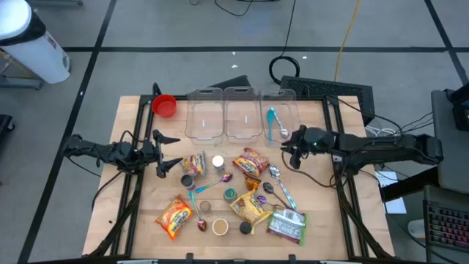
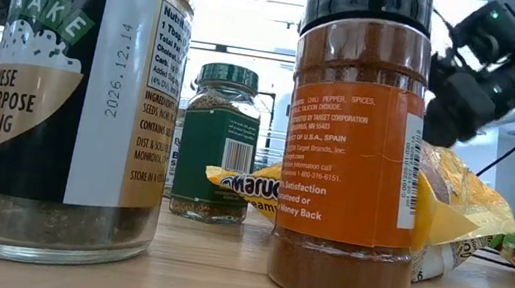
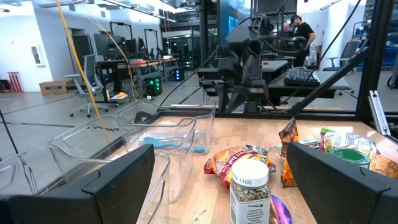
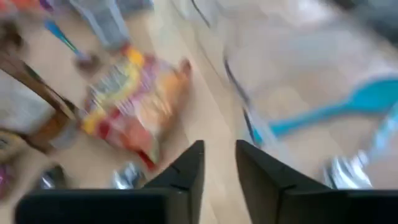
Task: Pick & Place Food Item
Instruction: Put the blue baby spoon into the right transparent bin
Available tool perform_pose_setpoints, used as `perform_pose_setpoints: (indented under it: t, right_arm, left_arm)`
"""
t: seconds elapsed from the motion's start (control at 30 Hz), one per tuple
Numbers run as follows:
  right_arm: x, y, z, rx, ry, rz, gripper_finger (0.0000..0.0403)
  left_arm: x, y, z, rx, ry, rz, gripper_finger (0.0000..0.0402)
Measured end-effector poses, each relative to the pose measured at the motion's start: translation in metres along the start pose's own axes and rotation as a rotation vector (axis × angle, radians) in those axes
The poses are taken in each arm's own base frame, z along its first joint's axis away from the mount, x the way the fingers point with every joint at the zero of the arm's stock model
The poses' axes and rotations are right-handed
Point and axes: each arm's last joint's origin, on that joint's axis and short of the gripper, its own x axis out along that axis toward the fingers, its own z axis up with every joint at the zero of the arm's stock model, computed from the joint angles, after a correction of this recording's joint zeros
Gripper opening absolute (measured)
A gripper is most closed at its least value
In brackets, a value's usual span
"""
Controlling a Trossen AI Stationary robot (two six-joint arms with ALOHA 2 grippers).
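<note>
As viewed from above, recorded wooden table filling frame centre, with three clear containers along its upper edge. Noted left gripper at centre left, fingers spread wide, holding nothing. Noted right gripper at centre right, just below the right-hand container, fingers nearly closed, gripping nothing. Located orange snack packet at centre, left of right gripper, lying flat, untouched. Observed blue spoon inside right-hand container.

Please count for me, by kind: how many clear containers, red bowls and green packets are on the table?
Clear containers: 3
Red bowl: 1
Green packet: 1
Total: 5
</note>
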Motion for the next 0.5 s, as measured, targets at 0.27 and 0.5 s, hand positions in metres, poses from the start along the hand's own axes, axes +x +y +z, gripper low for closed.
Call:
perform_pose_setpoints:
  t: [0.27,0.5]
  right_arm:
    - [0.0,0.0038,-0.0065,-0.048,0.035,-0.143,0.0013]
    - [0.0076,0.003,-0.0068,-0.052,0.037,-0.202,0.0004]
  left_arm:
    - [0.0,0.0,0.0,0.0,0.0,0.0,0.0374]
    - [0.0,0.0,0.0,0.0,0.0,0.0,0.0374]
